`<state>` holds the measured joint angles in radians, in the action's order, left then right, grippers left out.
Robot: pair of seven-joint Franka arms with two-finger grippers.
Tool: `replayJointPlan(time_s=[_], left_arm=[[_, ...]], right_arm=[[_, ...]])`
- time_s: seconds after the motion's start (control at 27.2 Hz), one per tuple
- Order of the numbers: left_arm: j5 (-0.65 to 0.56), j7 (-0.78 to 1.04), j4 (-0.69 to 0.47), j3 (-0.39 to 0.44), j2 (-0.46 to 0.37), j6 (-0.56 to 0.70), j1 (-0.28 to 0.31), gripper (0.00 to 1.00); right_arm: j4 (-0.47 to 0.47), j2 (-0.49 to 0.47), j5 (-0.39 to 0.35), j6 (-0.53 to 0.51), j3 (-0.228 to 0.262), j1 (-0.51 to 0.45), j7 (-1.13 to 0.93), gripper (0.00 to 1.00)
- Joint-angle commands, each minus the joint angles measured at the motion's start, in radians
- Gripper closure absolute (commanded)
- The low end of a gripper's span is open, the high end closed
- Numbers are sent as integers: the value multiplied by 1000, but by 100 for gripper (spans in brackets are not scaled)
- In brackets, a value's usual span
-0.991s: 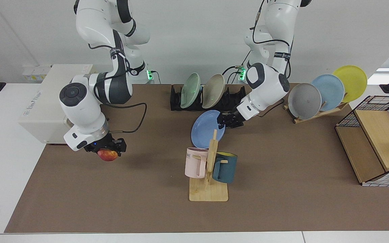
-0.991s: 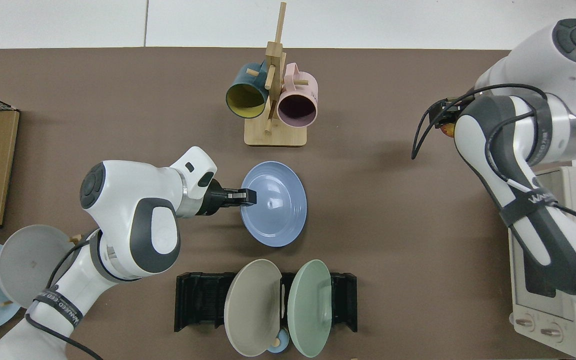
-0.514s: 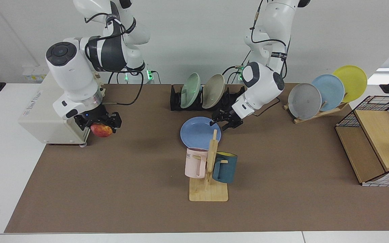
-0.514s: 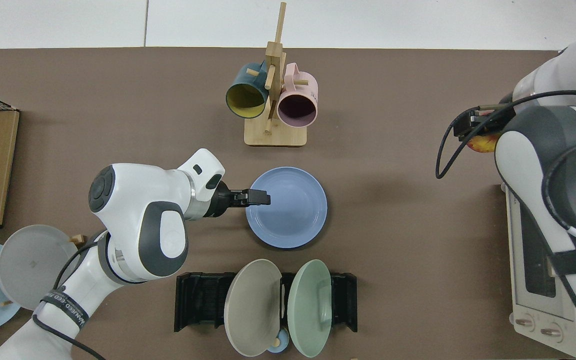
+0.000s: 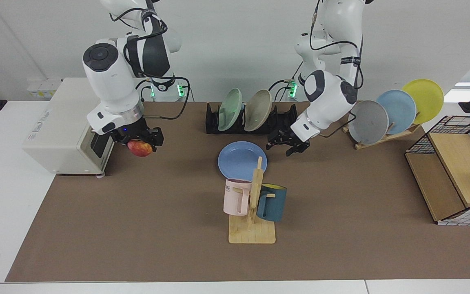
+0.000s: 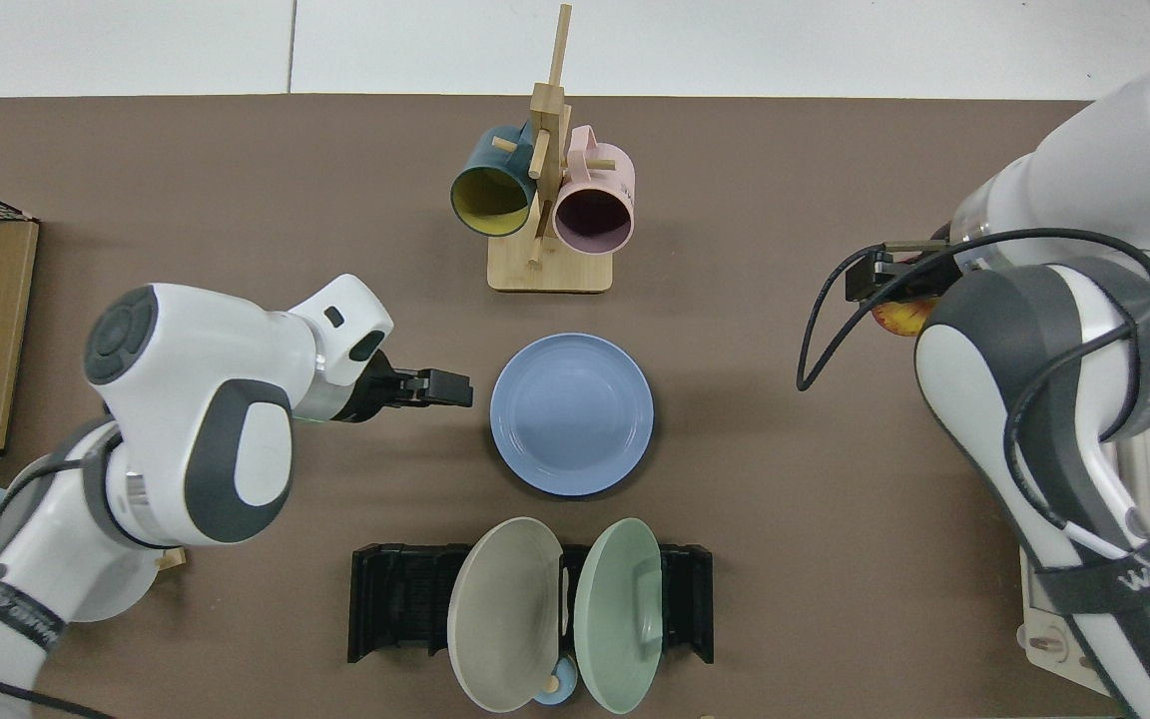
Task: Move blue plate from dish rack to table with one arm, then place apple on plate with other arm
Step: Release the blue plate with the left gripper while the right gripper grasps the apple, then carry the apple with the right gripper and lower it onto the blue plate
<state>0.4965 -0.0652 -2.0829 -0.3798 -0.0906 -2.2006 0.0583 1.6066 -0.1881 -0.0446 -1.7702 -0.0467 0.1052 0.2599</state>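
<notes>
The blue plate (image 5: 238,160) (image 6: 572,413) lies flat on the brown mat of the table (image 5: 137,228), in front of the black dish rack (image 5: 284,118) (image 6: 400,604). My left gripper (image 5: 284,146) (image 6: 443,387) hangs open a short way off the plate's rim, touching nothing. Off to the side by the white oven, my right gripper (image 5: 140,143) is shut on the red and yellow apple (image 5: 140,149), held above the mat. In the top view the apple (image 6: 900,320) is partly hidden under the right arm.
A green plate (image 5: 230,109) and a beige plate (image 5: 258,110) stand in the rack. A wooden mug tree (image 5: 252,212) with a pink and a teal mug stands just in front of the blue plate. Also here: white oven (image 5: 55,130), slanted plate stand (image 5: 394,110), wire-sided box (image 5: 455,171).
The left gripper laid the blue plate flat, let go and drew back from its rim. The right arm raised the apple and drew it back toward the robot's side of the table.
</notes>
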Motion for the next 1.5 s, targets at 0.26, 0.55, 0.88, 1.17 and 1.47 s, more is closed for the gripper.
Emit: replayJointPlan(time_s=[0.26,0.55,0.88,1.17,1.47], left_arm=[[-420,33,288,122,103,521,-18,0],[-493,30,460,212,97,668,-74,0],[-507,28,570,216,57,740,-64,0],[-497,19,567,214,57,730,-43,0],[-492,19,558,216,66,720,-46,0]], right_arm=[[33,22,32,-46,-4,131,194,100],[32,-11,35,-93,-4,277,429,100],[30,-88,37,-189,-4,386,601,100],[36,-163,34,-218,-4,439,697,100],[62,-214,34,-310,-4,467,762,100]])
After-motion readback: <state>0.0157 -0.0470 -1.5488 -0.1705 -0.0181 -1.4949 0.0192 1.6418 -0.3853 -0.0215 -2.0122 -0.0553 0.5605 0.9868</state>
